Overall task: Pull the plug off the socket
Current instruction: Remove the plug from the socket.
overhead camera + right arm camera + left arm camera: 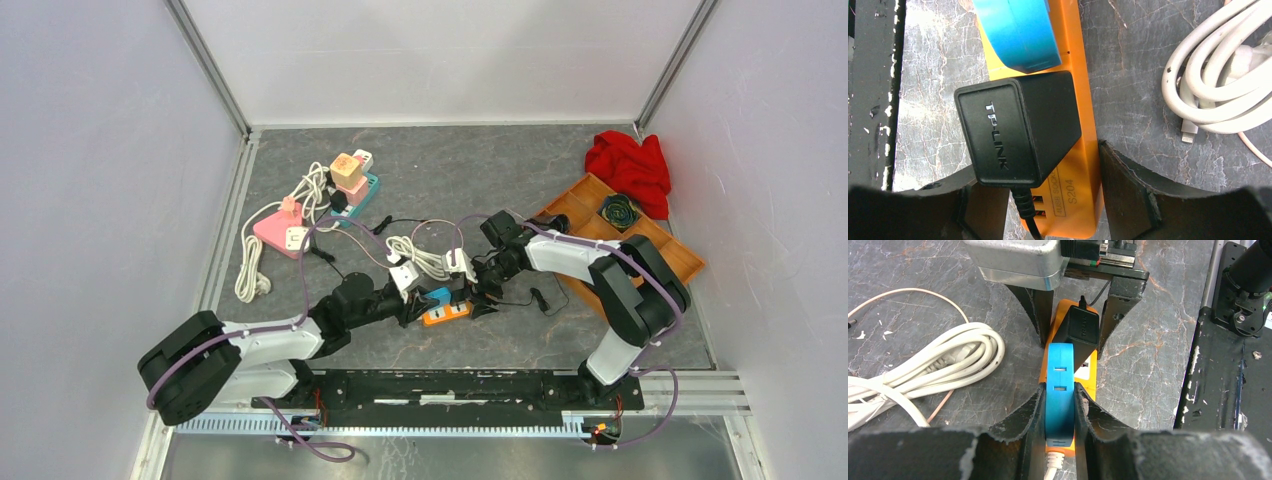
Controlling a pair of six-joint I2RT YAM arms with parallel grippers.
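An orange socket strip (447,313) lies on the grey table in front of the arms. A blue plug (1060,385) and a black TP-LINK adapter (1013,130) are seated in it side by side. My left gripper (1060,390) is shut on the blue plug, one finger on each side. My right gripper (1040,167) straddles the strip's USB end (1073,195) beside the black adapter. Its right finger (1128,190) presses the strip's side, and its left finger is partly hidden under the adapter. The adapter's black cable runs out towards the right wrist camera.
A coiled white cable (420,255) lies just behind the strip. A pink strip (280,228) and a teal strip with plugs (355,185) sit at the back left. A wooden tray (620,235) and a red cloth (630,165) are at the right. The arms' black base rail (450,385) is close in front.
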